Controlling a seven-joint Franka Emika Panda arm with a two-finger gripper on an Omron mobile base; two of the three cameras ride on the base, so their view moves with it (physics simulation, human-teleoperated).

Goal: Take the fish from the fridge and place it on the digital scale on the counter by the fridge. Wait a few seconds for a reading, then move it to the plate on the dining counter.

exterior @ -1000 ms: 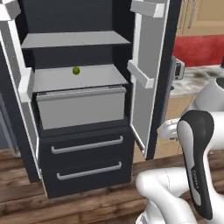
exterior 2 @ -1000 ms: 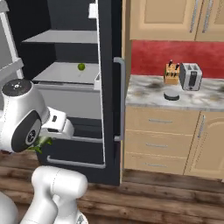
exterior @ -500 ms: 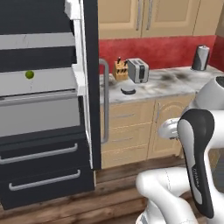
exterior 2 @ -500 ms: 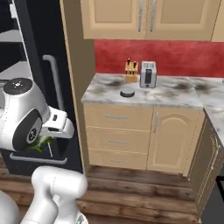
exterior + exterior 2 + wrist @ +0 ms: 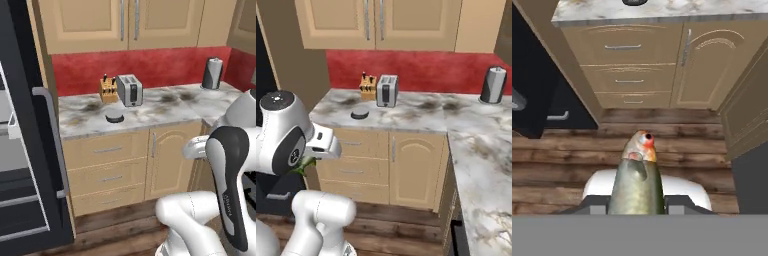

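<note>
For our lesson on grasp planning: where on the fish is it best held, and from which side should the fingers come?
Grip the fish across its thick mid-body, behind the head, with the jaws closing on its two flat flanks. It is long and slender, so a mid-body hold balances it; the gripper is shut on it that way, head pointing outward.

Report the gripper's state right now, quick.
Gripper: shut on the fish, which sticks out ahead of the fingers, head forward.
</note>
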